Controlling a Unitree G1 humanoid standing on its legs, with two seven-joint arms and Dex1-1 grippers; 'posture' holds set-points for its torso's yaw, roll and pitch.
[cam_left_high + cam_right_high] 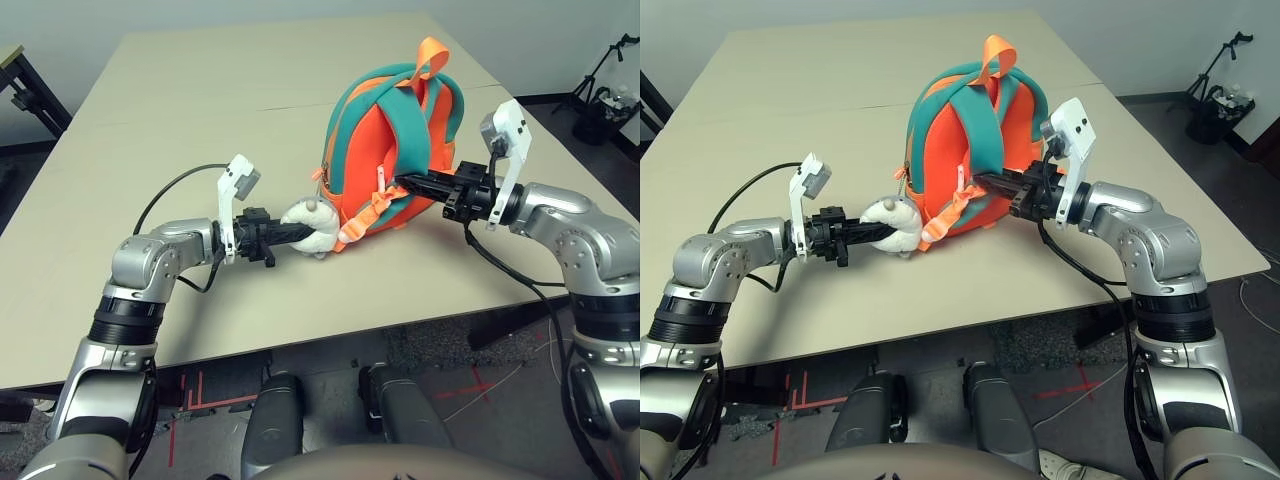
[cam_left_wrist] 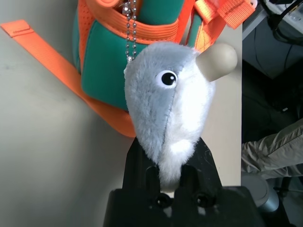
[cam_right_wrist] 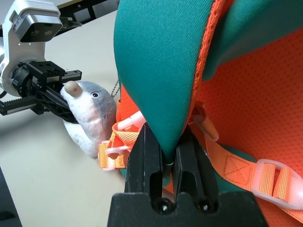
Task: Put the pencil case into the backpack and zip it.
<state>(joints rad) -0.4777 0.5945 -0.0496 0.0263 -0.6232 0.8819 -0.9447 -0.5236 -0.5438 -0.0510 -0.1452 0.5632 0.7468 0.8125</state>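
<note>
Our left gripper (image 2: 171,177) has its two black fingers pinched on the lower end of the plush animal head (image 2: 173,106), a grey-and-white toy with a beige horn and one black eye, which hangs from the backpack (image 1: 385,150) by a small bead chain (image 2: 129,28). Our right gripper (image 3: 166,163) has its fingers closed narrowly on the edge of a teal shoulder strap (image 3: 161,61), on the backpack's right side. The backpack stands upright on the table (image 1: 200,90) between our two grippers, its orange mesh back panel and straps turned toward us and an orange loop (image 1: 432,55) sticking up at its top. An orange webbing strap (image 2: 52,64) trails from the backpack's base across the tabletop, and a pale plastic buckle (image 3: 279,182) sits on the webbing low on the back panel. We cannot see the pencil case in any view, and we cannot tell from these views whether the backpack's zip is open or closed
</note>
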